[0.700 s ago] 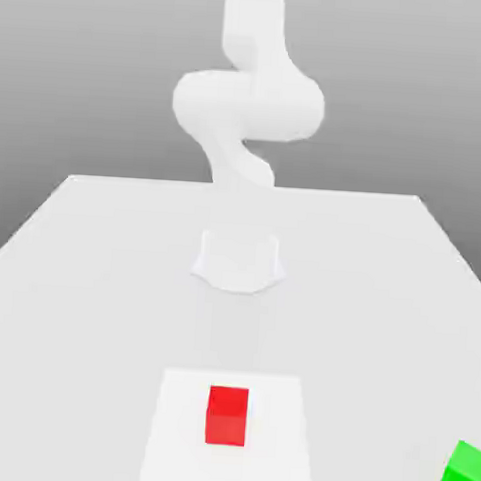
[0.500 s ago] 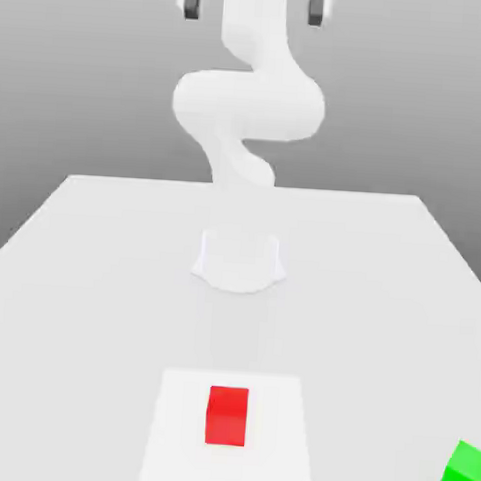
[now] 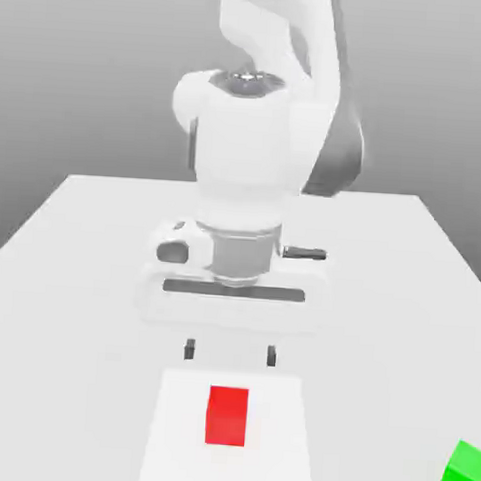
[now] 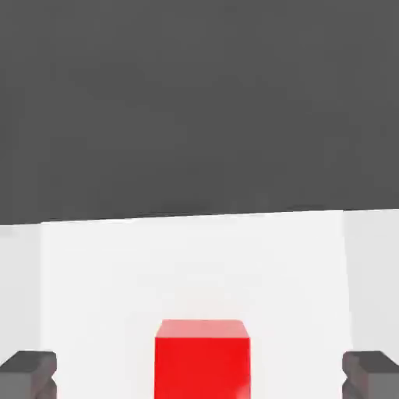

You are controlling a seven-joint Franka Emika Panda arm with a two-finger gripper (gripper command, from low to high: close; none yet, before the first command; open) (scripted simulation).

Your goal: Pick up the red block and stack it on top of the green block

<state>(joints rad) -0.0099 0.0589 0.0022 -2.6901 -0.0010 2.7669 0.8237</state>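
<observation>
- Step in hand: approach for the pick. Arm is folding down over the desk point(image 3: 75, 234), w/ the hand point(image 3: 231, 353) hanging just behind the red block point(image 3: 228, 415), on its far side.
- Hand is standing spread wide, nothing between the fingers. In the exterior view the two dark fingertips point(image 3: 190, 350) are showing apart, one either side of the block's line; in the hand view the red block point(image 4: 203, 359) is sitting centred between the two dark tips point(image 4: 28, 374) at the frame's edges.
- Red block is resting flat on a paler square patch point(image 3: 173, 431) at the near middle of the desk, square-on to the camera, upright, not touched by anything.
- Green block point(image 3: 463, 474) is sitting at the near right in the exterior view, partly cut by the frame edge, well apart from the red one. Nothing on top of it yet.
- Progress, imo: early. No grasp made, no lift, stack not begun.
- Next move calls for: bringing the hand a bit nearer and down so the fingers straddle the red cube, then squeezing on its two side faces. Gap looks wider than the cube, so clearance seems fine.
- Watch-out: if the hand drops short of centre, a fingertip could land on the cube's top edge or nudge it off the patch.
- After that: lift, carry right to the green block, set down square.
</observation>
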